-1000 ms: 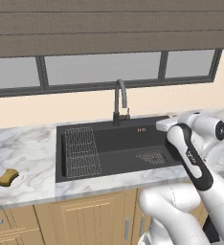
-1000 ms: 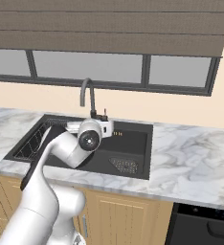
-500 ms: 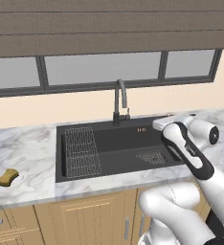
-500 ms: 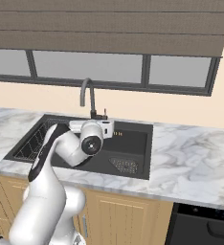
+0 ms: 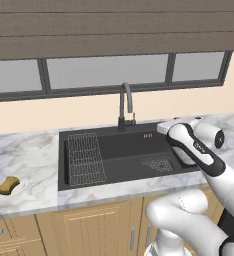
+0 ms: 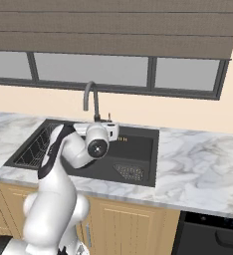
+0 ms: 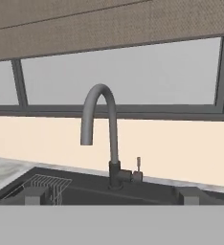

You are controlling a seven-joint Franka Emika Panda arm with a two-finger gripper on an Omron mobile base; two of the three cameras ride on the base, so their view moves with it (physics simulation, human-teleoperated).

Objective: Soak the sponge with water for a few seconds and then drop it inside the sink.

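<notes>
Marble worktop (image 5: 34, 160) holds the sponge (image 5: 8, 185), which looks soft and light, best pinched across its middle, while the pincer (image 7: 111, 195) waits released near the faucet (image 7: 102, 139).

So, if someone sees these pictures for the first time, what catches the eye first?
The large matte black sink set in the marble counter, with its dark gooseneck faucet below the window. Then the white robot arm bent over the sink's right end, and the small mustard-yellow sponge lying alone far left on the counter.
</notes>
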